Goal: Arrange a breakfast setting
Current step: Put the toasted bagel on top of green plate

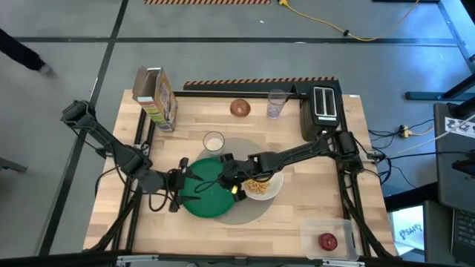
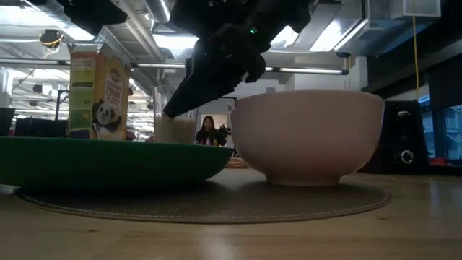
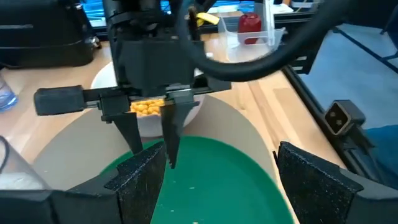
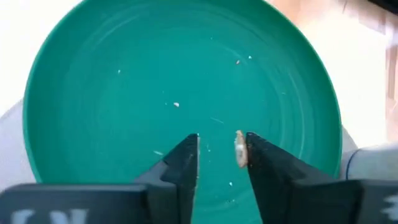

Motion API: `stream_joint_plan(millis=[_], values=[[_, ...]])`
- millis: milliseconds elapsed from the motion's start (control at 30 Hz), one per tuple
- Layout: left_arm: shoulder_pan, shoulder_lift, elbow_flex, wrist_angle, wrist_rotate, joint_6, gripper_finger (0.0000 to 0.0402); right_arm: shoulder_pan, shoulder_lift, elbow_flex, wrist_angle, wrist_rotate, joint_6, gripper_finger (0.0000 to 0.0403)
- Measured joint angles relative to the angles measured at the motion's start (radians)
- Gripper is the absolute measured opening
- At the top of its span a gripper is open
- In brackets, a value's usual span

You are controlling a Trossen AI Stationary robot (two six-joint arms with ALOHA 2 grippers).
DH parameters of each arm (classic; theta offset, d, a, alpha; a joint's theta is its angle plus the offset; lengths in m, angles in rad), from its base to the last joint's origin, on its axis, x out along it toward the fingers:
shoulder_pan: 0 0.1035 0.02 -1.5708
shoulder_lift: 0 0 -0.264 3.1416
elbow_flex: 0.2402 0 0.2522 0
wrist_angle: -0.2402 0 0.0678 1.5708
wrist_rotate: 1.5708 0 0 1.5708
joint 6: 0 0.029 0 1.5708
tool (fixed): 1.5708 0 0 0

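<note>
Nearest you on the right, the red apple (image 1: 328, 241) sits in a clear tub (image 1: 343, 230), well apart from the setting. In the middle of the table the round grey mat (image 1: 241, 215) carries the green plate (image 1: 204, 200) on its left and, just beside it on the right, the white bowl (image 1: 276, 191), which has yellow cereal in it. The plate is bare apart from a few crumbs. Your left gripper (image 1: 177, 194) waits at the plate's left rim with its fingers spread wide and nothing between them. Your right gripper (image 4: 221, 149) hangs low over the plate with its fingers a little parted, gripping nothing. A pale crumb (image 4: 239, 149) clings to the inside of one finger. I'd judge the plate wants its food next, so lift the right gripper straight up before swinging away. The bowl's rim is close on that side, and a sideways drag could shift the plate. Keep the left fingers off the rim meanwhile. Farther off, the small milk glass (image 1: 214, 141) stands at the mat's far edge. Along the far side lie the bagel (image 1: 240, 108), an empty clear glass (image 1: 276, 104) and a black toaster (image 1: 324, 104). At the far left, the cereal box (image 2: 97, 90) shows a panda, but its lettering is too small to read. No spoon is in sight.
</note>
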Motion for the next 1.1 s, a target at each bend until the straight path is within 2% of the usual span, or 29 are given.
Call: stream_joint_plan(millis=[133, 433, 567, 833, 1100], values=[[0.033, 0.002, 0.000, 0.001, 0.014, 0.005, 0.0292, -0.013, -0.057, 0.000, -0.037, 0.003, -0.037, 0.0144], [0.100, 0.001, 0.000, 0.003, 0.092, 0.069, 0.0292, -0.035, -0.211, 0.001, -0.114, 0.014, -0.134, 0.0141], [0.141, 0.001, 0.000, 0.016, 0.091, 0.113, 0.0292, -0.048, -0.207, 0.002, -0.095, -0.064, -0.149, 0.0140], [0.215, 0.007, 0.000, 0.009, 0.093, 0.136, 0.0292, -0.045, -0.129, 0.000, -0.029, -0.037, -0.166, 0.0140], [0.201, 0.013, 0.000, -0.010, 0.130, 0.099, 0.0292, -0.055, -0.148, -0.002, -0.043, -0.018, -0.163, 0.0141]])
